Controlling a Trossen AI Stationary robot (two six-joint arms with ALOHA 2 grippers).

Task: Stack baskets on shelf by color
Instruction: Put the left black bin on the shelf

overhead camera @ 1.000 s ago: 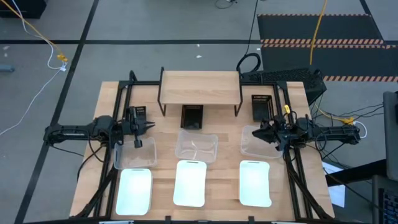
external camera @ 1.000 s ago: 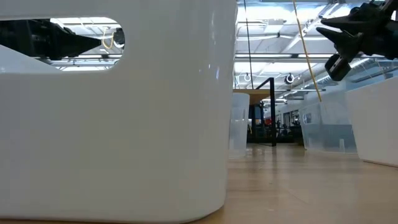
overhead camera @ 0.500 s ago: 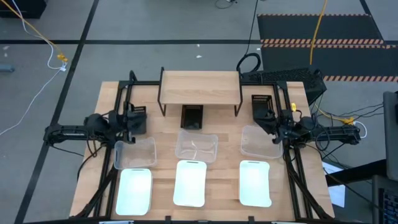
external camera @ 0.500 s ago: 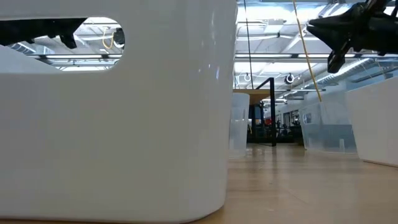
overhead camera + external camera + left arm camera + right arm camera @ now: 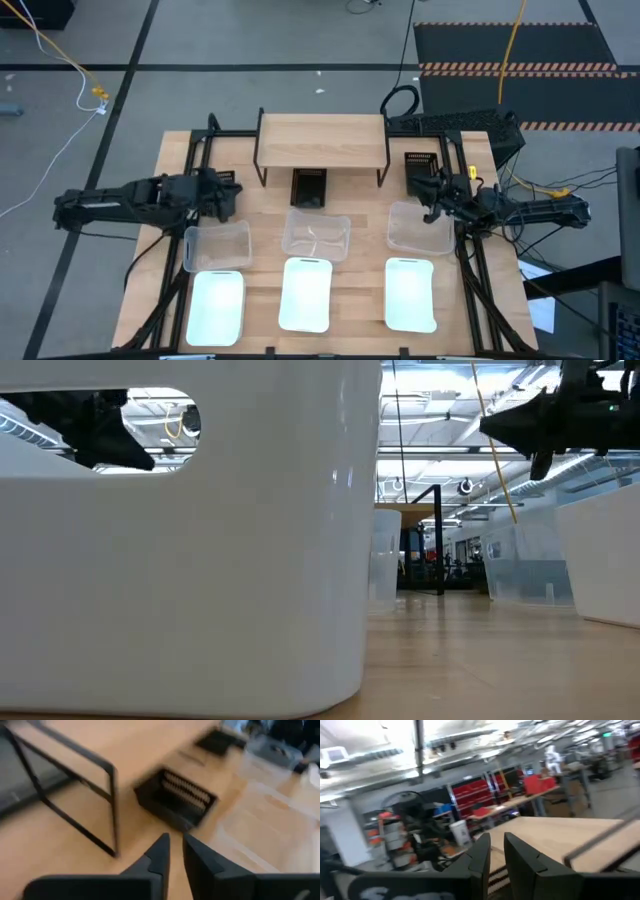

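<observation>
The shelf (image 5: 322,140) stands at the table's far middle. Black baskets sit on the table: one before the shelf (image 5: 308,187), also in the left wrist view (image 5: 177,800), one at the far right (image 5: 422,168), one at the left (image 5: 224,196), partly under my left gripper (image 5: 232,190). A row of three clear baskets (image 5: 316,235) lies nearer, then three white baskets (image 5: 305,293). My left gripper (image 5: 175,845) hangs above the table, fingers narrowly apart, nothing between them. My right gripper (image 5: 420,188) hovers by the right black basket, its fingers (image 5: 496,845) also slightly apart and bare.
A black frame (image 5: 200,160) runs along the table's left and right sides under the arms. Cables and a dark mat (image 5: 470,125) lie beyond the far right corner. In the low view a white basket (image 5: 180,580) fills the left half, right in front of the camera.
My left gripper has moved above the left black basket, rolled and tipped. My right gripper has swung toward the table's far edge and tipped upward while rolling. No basket has moved.
</observation>
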